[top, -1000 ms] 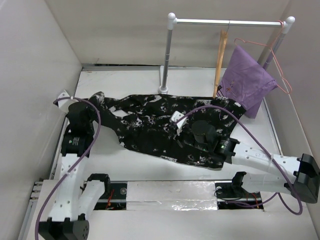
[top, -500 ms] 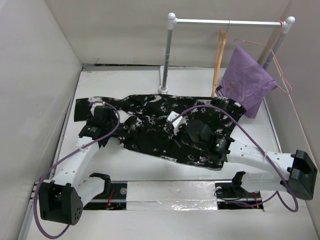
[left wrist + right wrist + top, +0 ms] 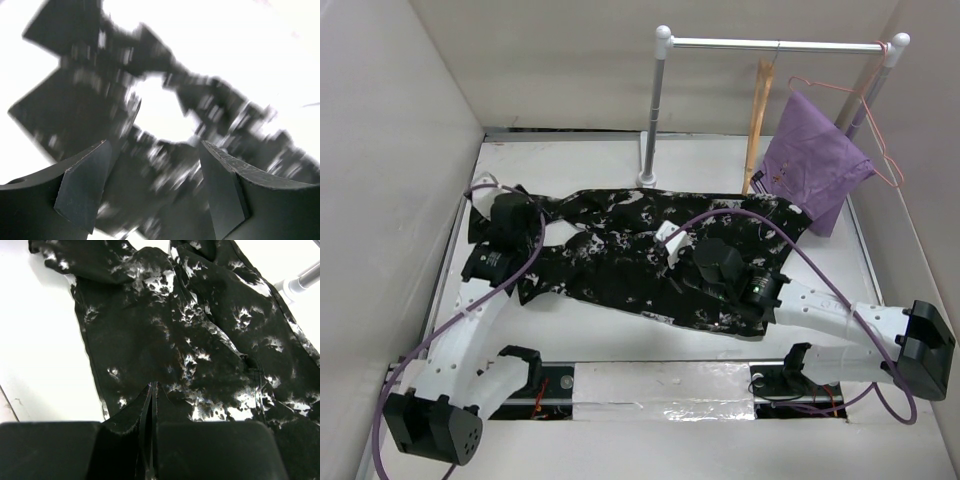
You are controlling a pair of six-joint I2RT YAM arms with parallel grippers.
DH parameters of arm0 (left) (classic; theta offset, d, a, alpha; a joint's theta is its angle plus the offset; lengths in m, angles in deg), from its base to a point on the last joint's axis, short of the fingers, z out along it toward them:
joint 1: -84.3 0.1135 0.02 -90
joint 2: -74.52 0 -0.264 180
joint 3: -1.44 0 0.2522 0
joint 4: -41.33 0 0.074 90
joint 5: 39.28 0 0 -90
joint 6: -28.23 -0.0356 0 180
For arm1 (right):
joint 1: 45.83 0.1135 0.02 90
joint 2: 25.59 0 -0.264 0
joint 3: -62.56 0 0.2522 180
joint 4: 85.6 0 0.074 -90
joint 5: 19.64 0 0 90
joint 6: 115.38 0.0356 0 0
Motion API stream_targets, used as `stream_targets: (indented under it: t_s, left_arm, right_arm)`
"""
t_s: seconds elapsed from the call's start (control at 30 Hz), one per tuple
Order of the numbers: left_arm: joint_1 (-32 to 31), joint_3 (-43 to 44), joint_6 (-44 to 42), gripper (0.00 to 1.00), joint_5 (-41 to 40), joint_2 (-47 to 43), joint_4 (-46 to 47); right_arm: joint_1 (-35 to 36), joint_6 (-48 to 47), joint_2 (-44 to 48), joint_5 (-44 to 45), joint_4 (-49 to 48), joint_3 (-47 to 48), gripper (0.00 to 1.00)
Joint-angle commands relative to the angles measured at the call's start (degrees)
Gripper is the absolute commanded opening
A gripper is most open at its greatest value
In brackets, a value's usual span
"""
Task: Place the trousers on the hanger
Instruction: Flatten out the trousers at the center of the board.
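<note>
On the table (image 3: 720,165) lie the trousers (image 3: 620,250). The left gripper (image 3: 155,167) hangs open above them. The right gripper (image 3: 150,427) is shut and empty above them.

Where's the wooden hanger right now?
Top view, back right: the hanger hangs from the rail, just left of the purple cloth and behind the right end of the trousers.
</note>
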Motion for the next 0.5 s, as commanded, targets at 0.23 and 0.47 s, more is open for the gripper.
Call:
stream_targets:
  t_s: [0.23, 0.47]
  left_arm:
    - [7.1, 5.1, 1.9, 0.62, 4.4, 20.5, 11.9]
    - [9.0, -9.0, 8.9, 0.54, 12.1, 25.8, 22.0]
  right_arm:
    - [-0.4, 0.0, -0.4, 0.1, -2.4, 1.4, 0.04]
    - [-0.4, 0.1, 0.1, -0.6, -2.6, 1.2, 0.04]
